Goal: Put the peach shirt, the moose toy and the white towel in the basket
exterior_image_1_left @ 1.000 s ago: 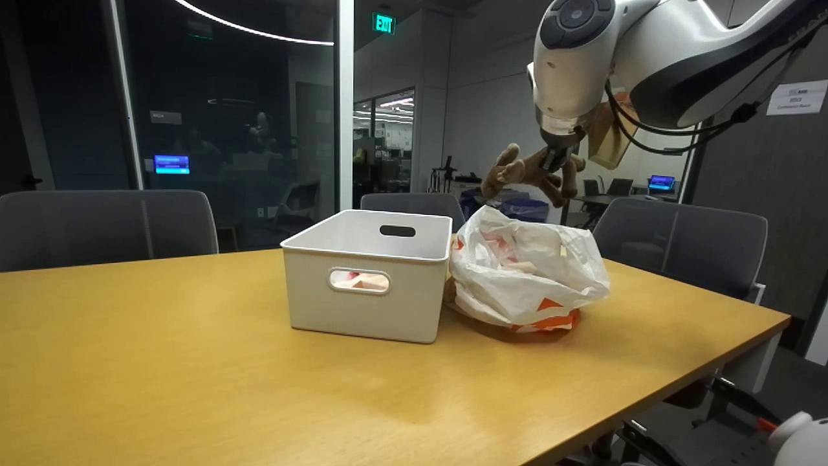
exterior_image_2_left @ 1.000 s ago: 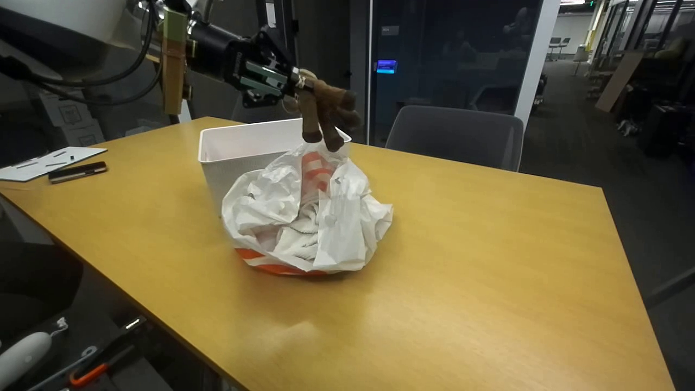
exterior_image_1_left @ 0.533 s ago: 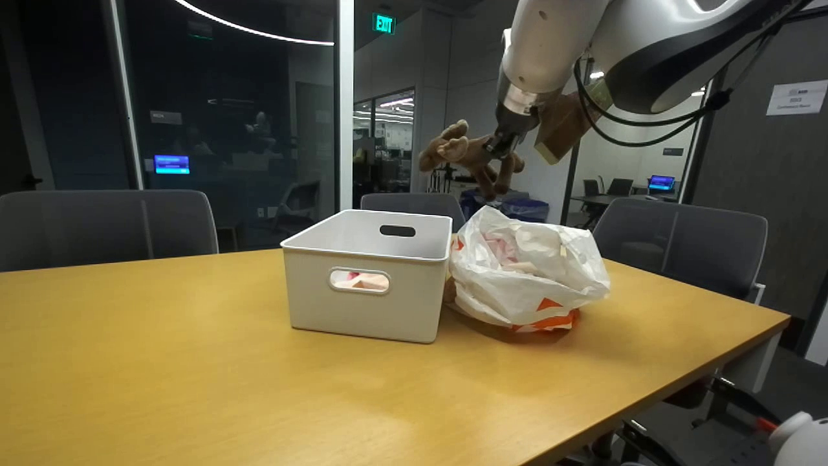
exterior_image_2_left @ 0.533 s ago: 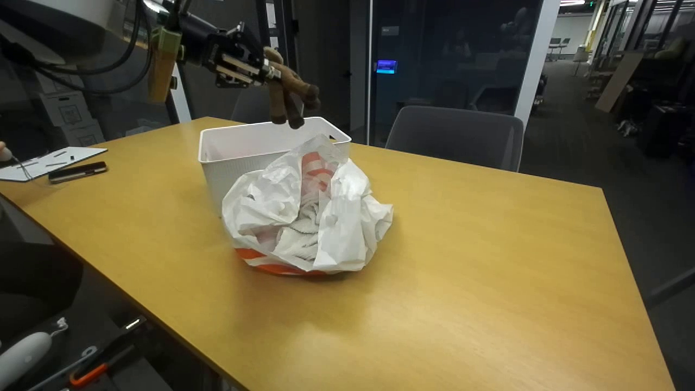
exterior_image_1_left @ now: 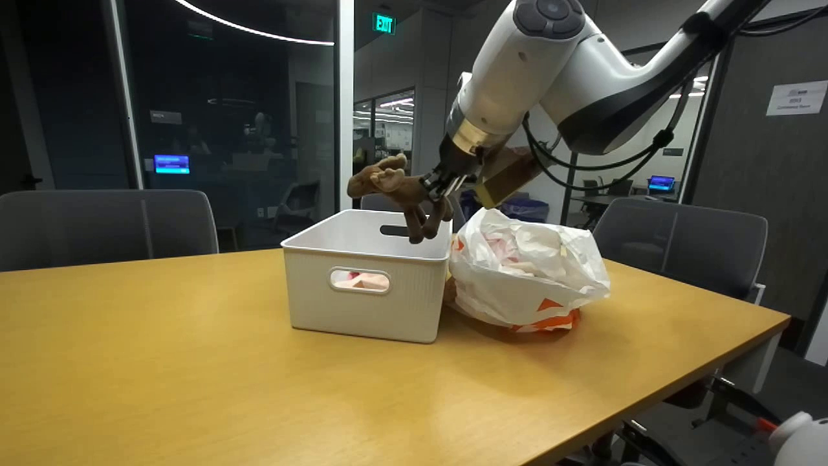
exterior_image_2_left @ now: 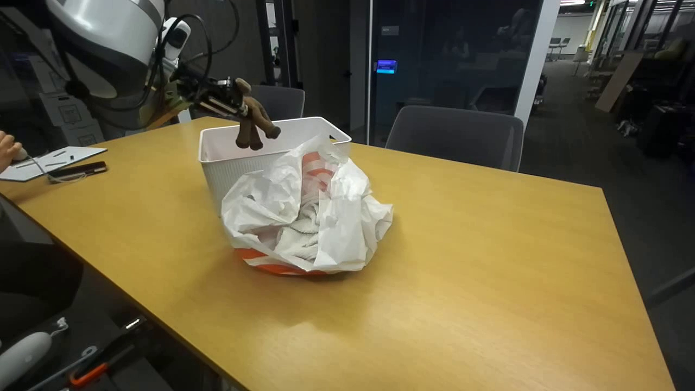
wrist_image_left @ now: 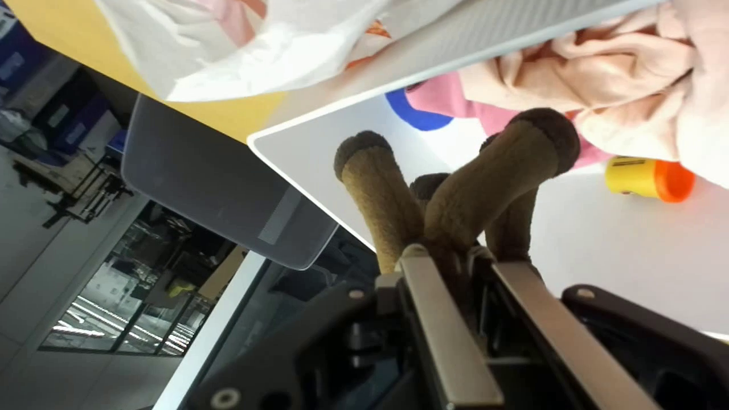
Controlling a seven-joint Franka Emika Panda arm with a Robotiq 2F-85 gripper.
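My gripper (exterior_image_1_left: 432,186) is shut on the brown moose toy (exterior_image_1_left: 388,181) and holds it above the white basket (exterior_image_1_left: 362,317). In the wrist view the toy's legs (wrist_image_left: 484,182) stick out past my fingertips (wrist_image_left: 447,253), over the basket's inside. In an exterior view the legs (exterior_image_2_left: 248,133) hang at rim height of the basket (exterior_image_2_left: 222,179). The peach shirt (wrist_image_left: 626,74) lies in the basket; some peach shows through the handle hole (exterior_image_1_left: 369,281). The white towel (exterior_image_2_left: 298,239) lies in the open plastic bag, partly covered by it.
The crumpled white plastic bag (exterior_image_1_left: 530,298) stands against the basket's side. In the basket also lie a yellow and orange item (wrist_image_left: 649,177), pink cloth (wrist_image_left: 444,97) and something blue (wrist_image_left: 418,111). A dark case (exterior_image_2_left: 76,172) and a person's hand (exterior_image_2_left: 7,149) are at the table's edge.
My gripper has carried the moose toy from above the plastic bag to over the basket and has lowered it lately. A hand has come in at an exterior view's left edge.
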